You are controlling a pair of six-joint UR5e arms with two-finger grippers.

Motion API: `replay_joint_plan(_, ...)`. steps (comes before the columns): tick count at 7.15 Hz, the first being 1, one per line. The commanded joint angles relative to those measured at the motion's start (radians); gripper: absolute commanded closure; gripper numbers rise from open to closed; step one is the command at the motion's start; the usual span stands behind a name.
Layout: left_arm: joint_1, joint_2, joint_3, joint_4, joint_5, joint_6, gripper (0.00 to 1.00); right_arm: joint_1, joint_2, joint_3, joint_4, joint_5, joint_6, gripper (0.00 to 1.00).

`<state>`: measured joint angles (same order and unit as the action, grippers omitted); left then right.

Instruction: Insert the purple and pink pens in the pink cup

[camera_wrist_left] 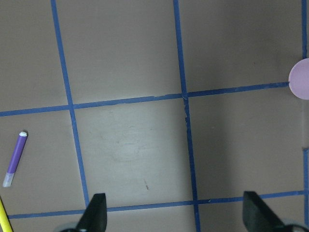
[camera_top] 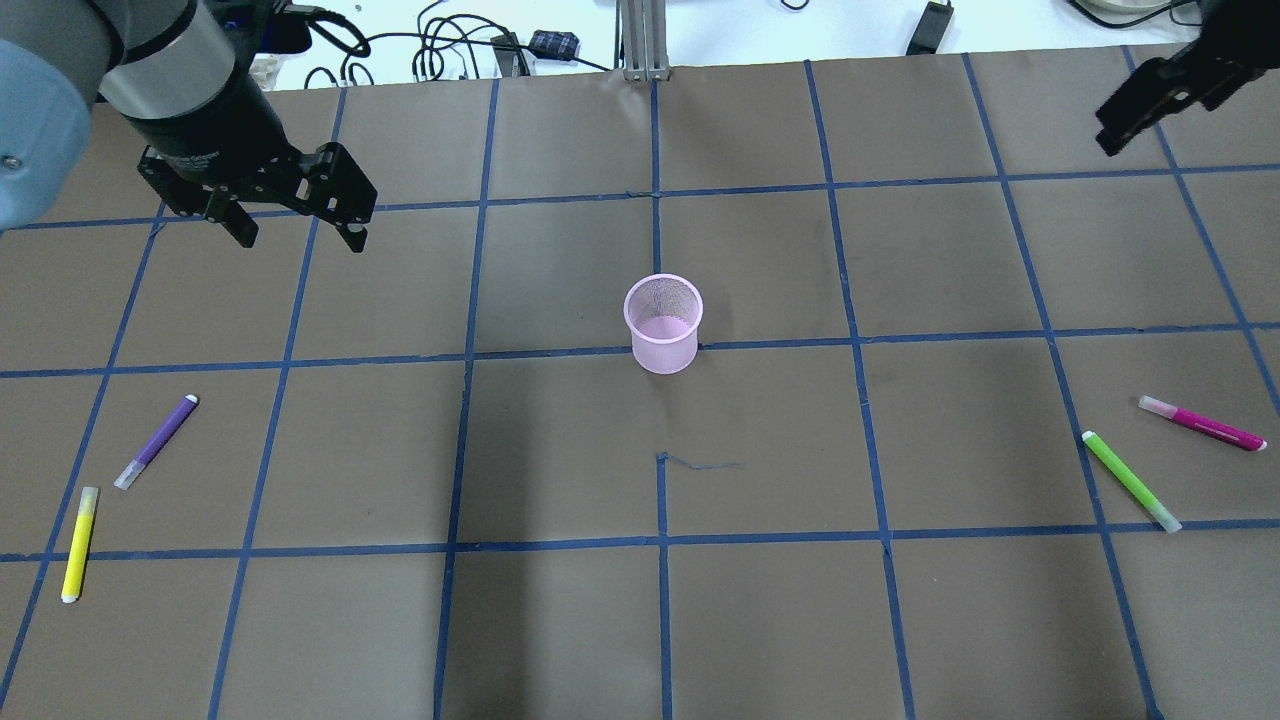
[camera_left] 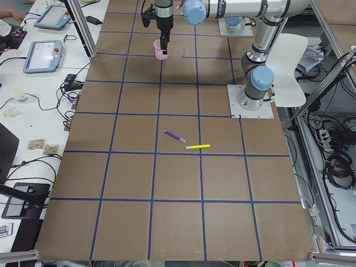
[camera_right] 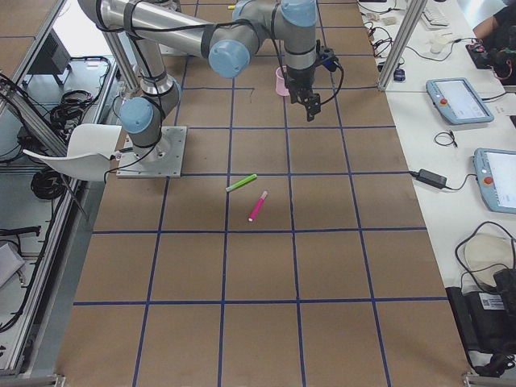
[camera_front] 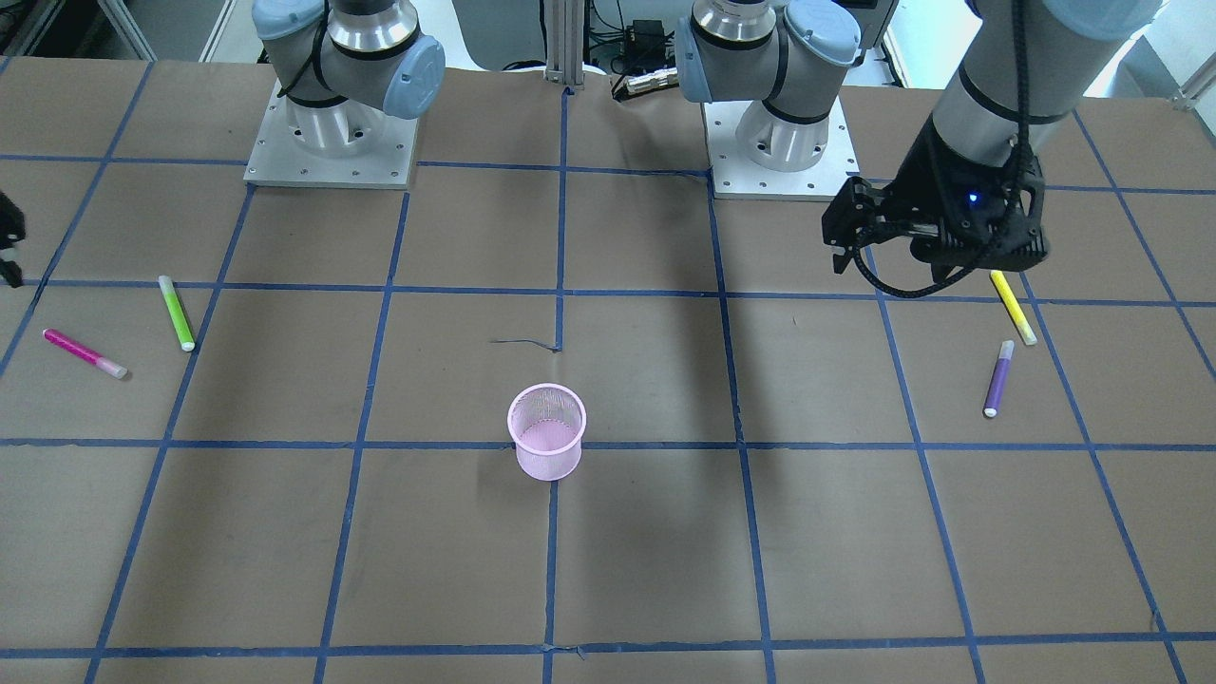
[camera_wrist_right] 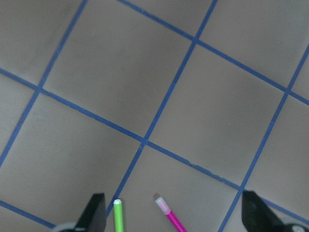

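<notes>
The pink mesh cup (camera_top: 663,323) stands upright and empty at the table's middle; it also shows in the front view (camera_front: 546,432). The purple pen (camera_top: 157,441) lies flat at the left, beside a yellow pen; the left wrist view shows it (camera_wrist_left: 15,157). The pink pen (camera_top: 1203,424) lies flat at the right; the right wrist view shows it (camera_wrist_right: 170,217). My left gripper (camera_top: 295,215) hovers open and empty beyond the purple pen. My right gripper (camera_top: 1130,120) hovers open and empty at the far right, beyond the pink pen.
A yellow pen (camera_top: 79,543) lies close to the purple pen. A green pen (camera_top: 1131,481) lies next to the pink pen. Brown paper with blue tape grid lines covers the table. Both arm bases (camera_front: 332,142) stand at the robot's side.
</notes>
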<state>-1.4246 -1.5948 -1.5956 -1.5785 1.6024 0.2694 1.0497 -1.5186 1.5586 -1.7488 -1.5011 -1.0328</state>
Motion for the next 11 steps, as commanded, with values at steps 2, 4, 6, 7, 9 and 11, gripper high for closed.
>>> replay_joint_plan(2,0.213,-0.031,-0.139,0.049,0.094,0.290,0.00,-0.292,0.063,0.035,0.046,0.056,-0.340,0.00)
replay_joint_plan(4,0.294,-0.127,-0.168,0.139,0.125,0.548,0.00,-0.298,0.063,0.122,0.144,0.115,-0.436,0.00)
replay_joint_plan(6,0.309,-0.233,-0.199,0.298,0.299,0.685,0.00,-0.359,0.116,0.301,-0.114,0.206,-0.619,0.00)
replay_joint_plan(7,0.325,-0.279,-0.201,0.358,0.303,0.771,0.00,-0.411,0.150,0.381,-0.293,0.267,-0.732,0.05)
replay_joint_plan(9,0.364,-0.373,-0.195,0.422,0.311,0.803,0.00,-0.468,0.262,0.405,-0.353,0.298,-0.901,0.11)
replay_joint_plan(11,0.365,-0.422,-0.208,0.483,0.276,0.948,0.00,-0.516,0.296,0.412,-0.337,0.303,-0.974,0.11)
